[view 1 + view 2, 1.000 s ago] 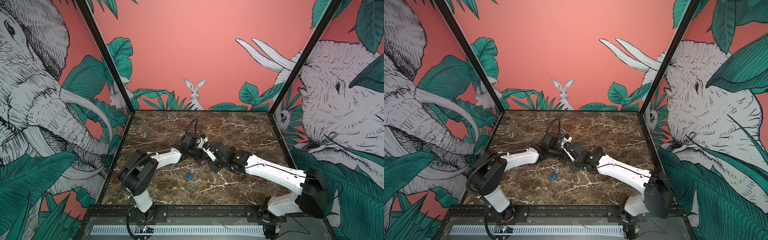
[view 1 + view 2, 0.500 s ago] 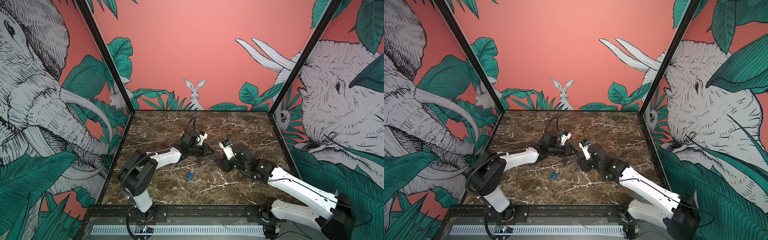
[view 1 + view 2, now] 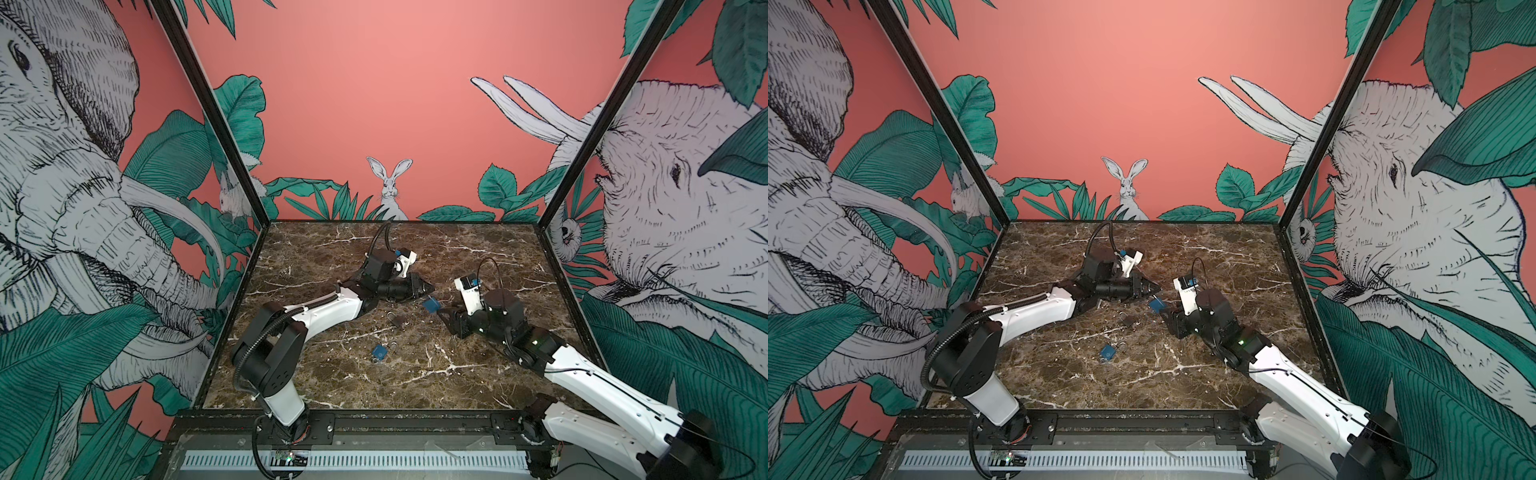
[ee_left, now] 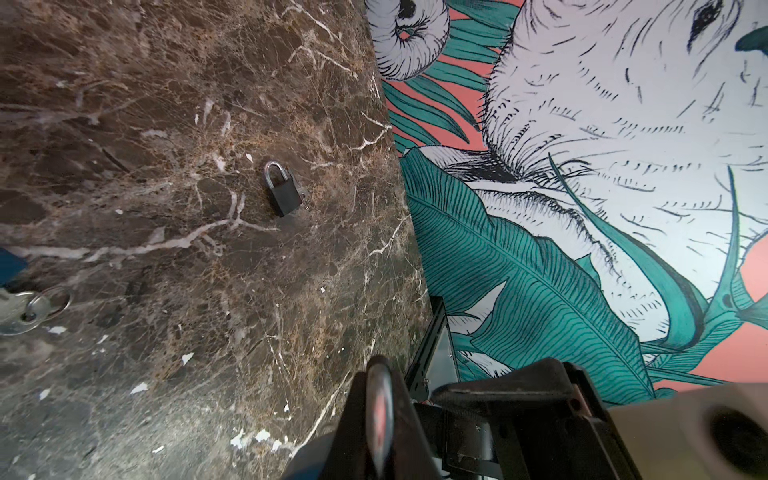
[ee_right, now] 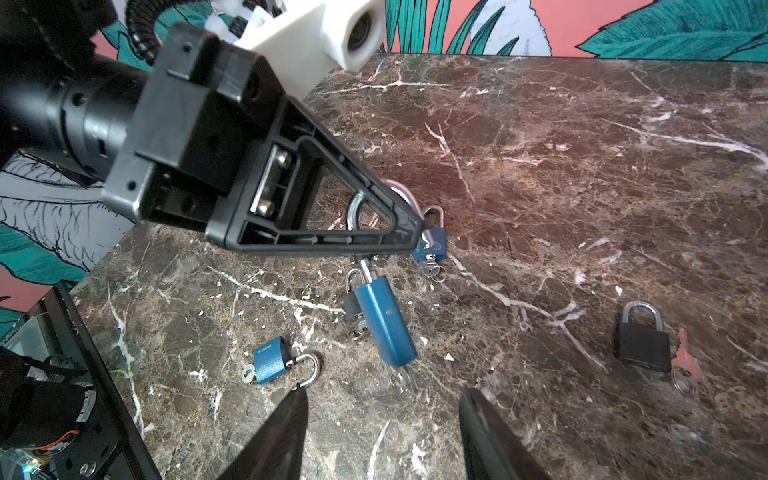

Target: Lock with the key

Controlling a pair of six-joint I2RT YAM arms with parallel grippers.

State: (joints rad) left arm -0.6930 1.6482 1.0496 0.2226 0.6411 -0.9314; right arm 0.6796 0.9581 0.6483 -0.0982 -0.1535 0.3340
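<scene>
**Blue padlock hangs from the left gripper, right jaws spread just beside it**

In both top views we see the left gripper (image 3: 427, 291) reaching in from 9 o'clock, low over the middle of the marble table (image 3: 478, 374). Its jaws are pressed together on the steel shackle of the blue padlock (image 3: 431, 304). The lock's body dangles at about 5 o'clock from the gripper's tip, clear of the table.

The right gripper (image 3: 444, 315) comes in from 4 o'clock and sits just beside the padlock, at roughly 4 o'clock from it. We cannot tell from above whether the two touch.

The right wrist view is clearer. The blue padlock (image 5: 384, 324) hangs tilted from the left gripper (image 5: 415, 243), and a thin metal stub at its lower end looks like the key (image 5: 405, 374). The right gripper's fingers (image 5: 286, 436) stand spread with nothing between them. The padlock's lower end lies just short of that gap, apart from both fingers. We cannot tell whether the shackle is seated in the body.

On the table, a dark padlock (image 3: 397, 319) lies at 8 o'clock from the held lock. A small blue padlock (image 3: 379, 352) with its shackle swung open lies at 7 o'clock. The right wrist view also shows a black padlock (image 5: 642, 340) lying well apart, with a reddish key (image 5: 683, 361) beside it.
</scene>
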